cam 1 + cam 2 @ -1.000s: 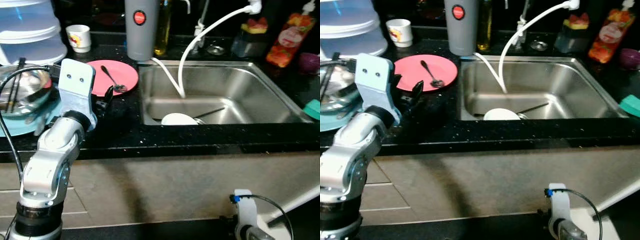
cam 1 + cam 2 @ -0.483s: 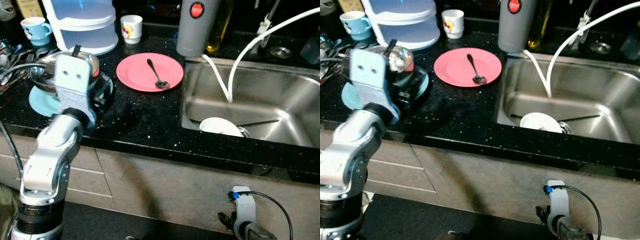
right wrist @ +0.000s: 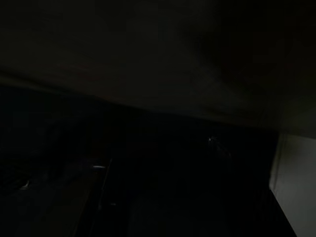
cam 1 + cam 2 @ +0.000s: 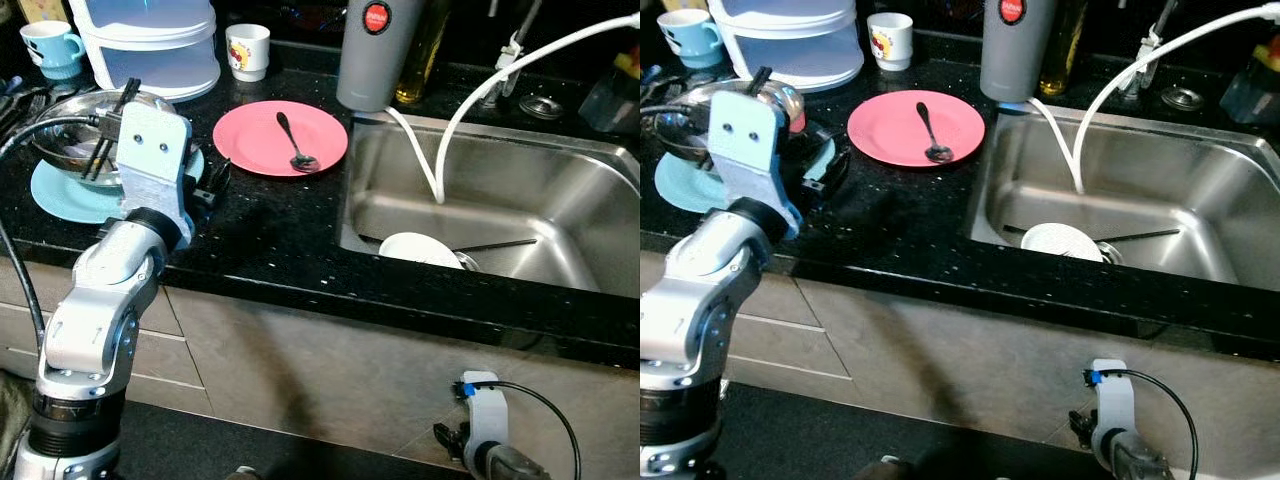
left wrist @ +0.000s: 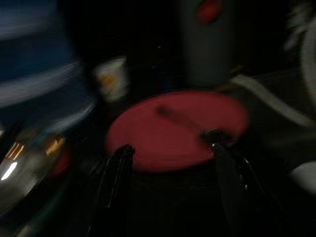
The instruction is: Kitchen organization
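Note:
A pink plate (image 4: 262, 140) lies on the black counter with a metal spoon (image 4: 292, 143) on it. My left gripper (image 4: 211, 186) hovers just above the counter at the plate's left edge, open with nothing between its fingers; the left wrist view has the gripper (image 5: 170, 150) pointing at the plate (image 5: 163, 133) and spoon (image 5: 197, 128). A steel bowl (image 4: 62, 135) holding chopsticks rests on a light blue plate (image 4: 55, 195) behind my left arm. A white dish (image 4: 418, 250) lies in the sink (image 4: 520, 190). My right arm (image 4: 483, 440) hangs low in front of the cabinet.
A grey flask (image 4: 372, 50) stands at the sink's back left corner, and a white hose (image 4: 470, 90) curves into the basin. A white cup (image 4: 246, 50), blue cup (image 4: 48, 45) and a stacked plastic container (image 4: 150, 40) line the back of the counter.
The head camera has swung, so the whole scene has shifted. My left gripper stays open over the counter, now close to the pink plate's left edge. Nothing was picked up.

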`<state>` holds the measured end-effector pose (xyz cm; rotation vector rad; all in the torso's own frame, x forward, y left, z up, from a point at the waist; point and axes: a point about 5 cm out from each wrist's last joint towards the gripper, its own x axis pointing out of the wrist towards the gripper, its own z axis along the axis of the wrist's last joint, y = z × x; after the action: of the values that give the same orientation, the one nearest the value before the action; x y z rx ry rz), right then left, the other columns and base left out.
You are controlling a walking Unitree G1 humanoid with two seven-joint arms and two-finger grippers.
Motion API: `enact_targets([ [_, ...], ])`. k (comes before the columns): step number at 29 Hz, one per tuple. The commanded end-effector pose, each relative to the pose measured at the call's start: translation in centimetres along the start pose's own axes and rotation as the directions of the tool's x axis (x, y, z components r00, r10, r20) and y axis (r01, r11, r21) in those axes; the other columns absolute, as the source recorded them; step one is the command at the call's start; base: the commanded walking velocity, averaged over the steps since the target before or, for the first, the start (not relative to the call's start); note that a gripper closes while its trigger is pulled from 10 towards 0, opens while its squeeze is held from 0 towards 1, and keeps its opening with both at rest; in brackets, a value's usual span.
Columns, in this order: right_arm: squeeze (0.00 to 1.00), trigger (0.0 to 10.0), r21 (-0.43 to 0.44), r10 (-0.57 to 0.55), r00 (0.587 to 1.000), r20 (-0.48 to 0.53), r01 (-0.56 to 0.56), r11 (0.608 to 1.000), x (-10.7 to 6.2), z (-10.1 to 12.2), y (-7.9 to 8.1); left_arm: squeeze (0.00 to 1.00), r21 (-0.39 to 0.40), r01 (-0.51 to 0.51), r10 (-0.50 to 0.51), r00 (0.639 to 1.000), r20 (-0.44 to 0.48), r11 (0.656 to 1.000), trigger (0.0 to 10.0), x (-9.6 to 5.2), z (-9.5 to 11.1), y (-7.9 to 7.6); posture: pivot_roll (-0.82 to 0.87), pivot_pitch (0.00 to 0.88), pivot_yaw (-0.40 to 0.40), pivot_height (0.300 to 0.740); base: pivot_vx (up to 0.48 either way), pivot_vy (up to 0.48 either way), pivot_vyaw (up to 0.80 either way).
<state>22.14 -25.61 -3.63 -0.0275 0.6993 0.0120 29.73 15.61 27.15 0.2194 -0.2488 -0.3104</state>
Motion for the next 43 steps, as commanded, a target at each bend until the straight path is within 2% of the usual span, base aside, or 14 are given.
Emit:
enact_targets([
  [1, 0.00, 10.0, 0.004, -0.012, 0.999, -0.031, 0.012, 1.000, -0.3, -0.8, -0.3, 0.00, 0.026, 0.045, -0.046, 0.999, 0.020, 0.999, 10.0, 0.1, 0.3, 0.0, 0.07, 0.069, -0.039, 0.740, 0.000, 0.000, 0.00],
  [5, 0.00, 10.0, -0.024, 0.014, 0.999, -0.051, -0.016, 1.000, -0.3, -0.9, -0.3, 0.00, 0.064, 0.106, -0.109, 0.993, 0.037, 0.992, 10.0, 0.2, 0.6, 0.1, 0.07, 0.074, -0.039, 0.740, 0.000, 0.000, 0.00],
  [6, 0.00, 10.0, -0.055, 0.046, 0.996, -0.081, -0.051, 0.997, -0.4, -1.1, -0.3, 0.00, 0.106, 0.149, -0.153, 0.988, 0.034, 0.983, 10.0, 0.3, 0.6, 0.4, 0.06, 0.077, -0.040, 0.740, 0.000, 0.000, 0.00],
  [7, 0.00, 10.0, -0.062, 0.054, 0.994, -0.091, -0.060, 0.996, -0.4, -1.2, -0.3, 0.00, 0.116, 0.156, -0.160, 0.987, 0.031, 0.981, 10.0, 0.3, 0.5, 0.5, 0.06, 0.077, -0.040, 0.740, 0.000, 0.000, 0.00],
  [11, 0.00, 10.0, -0.080, 0.071, 0.991, -0.111, -0.081, 0.994, -0.5, -1.4, -0.4, 0.00, 0.142, 0.149, -0.154, 0.988, 0.025, 0.979, 10.0, 0.5, 0.4, 1.2, 0.05, 0.097, -0.045, 0.740, 0.000, 0.000, 0.00],
  [14, 0.00, 10.0, -0.088, 0.077, 0.989, -0.126, -0.089, 0.992, -1.0, -1.9, -0.8, 0.00, 0.203, 0.131, -0.142, 0.989, 0.039, 0.970, 10.0, 1.3, -0.1, 3.1, 0.03, 0.127, -0.057, 0.740, 0.000, 0.000, 0.00],
  [16, 0.00, 10.0, -0.089, 0.078, 0.989, -0.129, -0.090, 0.992, -1.1, -2.0, -0.9, 0.00, 0.218, 0.129, -0.142, 0.989, 0.048, 0.967, 10.0, 1.6, -0.1, 3.4, 0.02, 0.133, -0.058, 0.740, 0.000, 0.000, 0.00],
  [20, 0.00, 10.0, -0.088, 0.078, 0.988, -0.137, -0.090, 0.992, -1.6, -2.5, -1.5, 0.00, 0.256, 0.168, -0.196, 0.976, 0.089, 0.952, 10.0, 2.1, 0.4, 3.1, 0.00, 0.155, -0.059, 0.740, 0.000, 0.000, 0.00],
  [24, 0.00, 10.0, -0.082, 0.063, 0.987, -0.147, -0.075, 0.994, -2.4, -3.2, -2.3, 0.00, 0.253, 0.249, -0.286, 0.951, 0.121, 0.935, 10.0, 3.3, 0.7, 2.6, -0.03, 0.182, -0.058, 0.740, 0.000, 0.000, 0.00],
  [27, 0.00, 10.0, -0.080, 0.060, 0.987, -0.147, -0.073, 0.994, -2.8, -3.6, -2.7, 0.00, 0.252, 0.282, -0.320, 0.939, 0.126, 0.926, 10.0, 3.5, 0.7, 2.3, -0.05, 0.195, -0.059, 0.740, 0.000, 0.000, 0.00],
  [37, 0.00, 10.0, -0.086, 0.061, 0.986, -0.155, -0.075, 0.993, -4.1, -4.3, -3.4, 0.00, 0.271, 0.329, -0.365, 0.926, 0.093, 0.905, 10.0, 5.4, -1.3, 2.8, -0.08, 0.226, -0.061, 0.740, 0.000, 0.000, 0.00],
  [43, 0.00, 10.0, -0.081, 0.061, 0.988, -0.145, -0.074, 0.994, -4.5, -4.5, -3.2, 0.00, 0.280, 0.367, -0.408, 0.907, 0.103, 0.887, 10.0, 6.1, -1.2, 2.6, -0.09, 0.232, -0.059, 0.740, 0.000, 0.000, 0.00],
])
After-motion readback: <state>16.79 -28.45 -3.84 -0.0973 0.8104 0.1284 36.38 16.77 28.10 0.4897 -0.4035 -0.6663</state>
